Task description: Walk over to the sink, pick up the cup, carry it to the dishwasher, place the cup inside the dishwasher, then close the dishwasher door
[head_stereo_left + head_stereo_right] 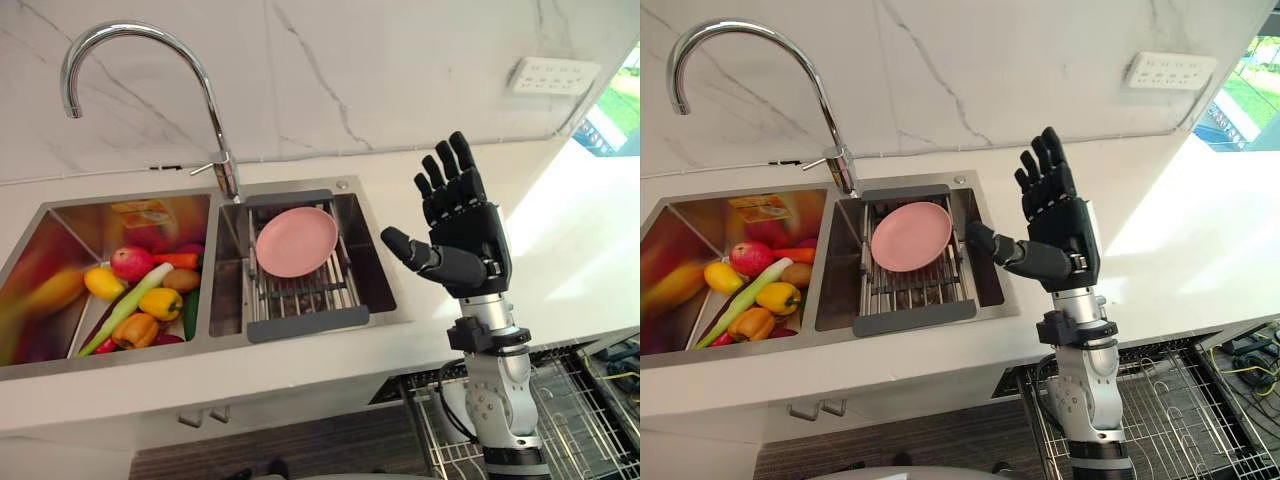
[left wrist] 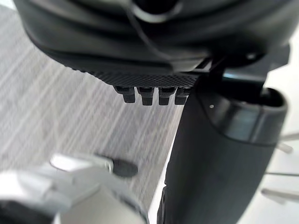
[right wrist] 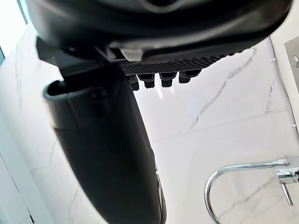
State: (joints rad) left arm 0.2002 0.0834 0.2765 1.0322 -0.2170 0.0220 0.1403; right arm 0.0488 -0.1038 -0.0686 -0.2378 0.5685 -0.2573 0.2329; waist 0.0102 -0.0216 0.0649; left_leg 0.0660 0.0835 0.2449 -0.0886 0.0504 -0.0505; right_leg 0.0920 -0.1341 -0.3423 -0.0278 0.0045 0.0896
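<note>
Cup: cannot tell where it is sitting; neither hand is holding it. Right hand (image 1: pixel 465 225) is hanging raised over the white countertop (image 1: pixel 570 260), fingers straight and spread, pointing up toward the marble wall (image 1: pixel 350 80), thumb sticking out sideways toward the sink (image 1: pixel 150 357). Nothing is touching the palm or fingers.

On the hand's thumb side, near but apart from it, the right basin is holding a wire drying rack (image 1: pixel 300 295), and a pink plate (image 1: pixel 296 241) is leaning tilted on that rack. Just past the plate from the hand, the chrome faucet (image 1: pixel 228 175) is arching up and over the left basin. Farther out on the same side, well apart from the hand, the left basin is holding a pile of vegetables and fruit (image 1: pixel 140 290): peppers, an apple, a carrot, a leek.

Below the hand, down by its forearm, the dishwasher rack (image 1: pixel 1180 410) is sticking out from under the counter edge. Beyond the fingertips and off to the outer side, a white outlet (image 1: pixel 553 75) is sitting on the wall.

Left hand (image 2: pixel 140 46) is hanging over grey floor (image 2: pixel 70 116), fingers looking straight, gripping nothing.
</note>
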